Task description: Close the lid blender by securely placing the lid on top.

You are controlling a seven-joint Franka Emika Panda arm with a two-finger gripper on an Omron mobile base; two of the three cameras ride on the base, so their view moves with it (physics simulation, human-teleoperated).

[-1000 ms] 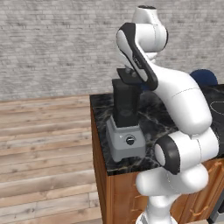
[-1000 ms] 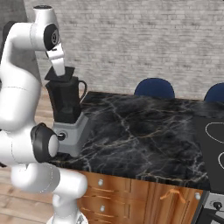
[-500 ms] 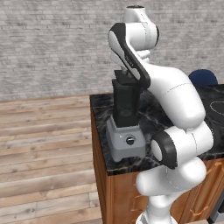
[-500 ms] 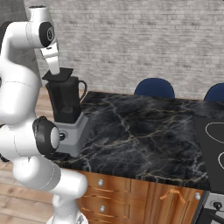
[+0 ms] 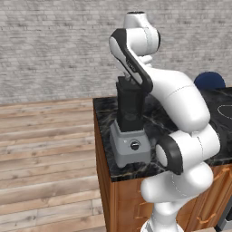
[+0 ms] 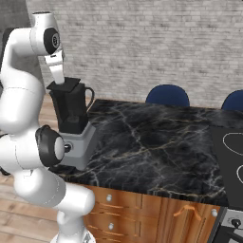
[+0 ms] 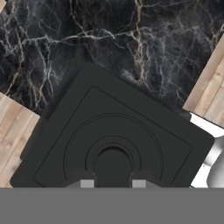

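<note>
Gripper (image 7: 113, 183) clenched on the centre knob of the lid (image 7: 118, 144), which is held just above the blender (image 6: 71, 121) at the counter's (image 6: 156, 142) left end.

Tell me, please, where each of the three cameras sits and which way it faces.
Left base view: behind the arm on its left, looking forward and down at the blender on the counter; the arm rises from the lower right.
Right base view: behind on the right, facing the same blender; the arm rises from the lower left.
Hand view: on the hand, looking down onto the lid; the gripper shows at the bottom.
Shared: both base views show blender and counter.
</note>
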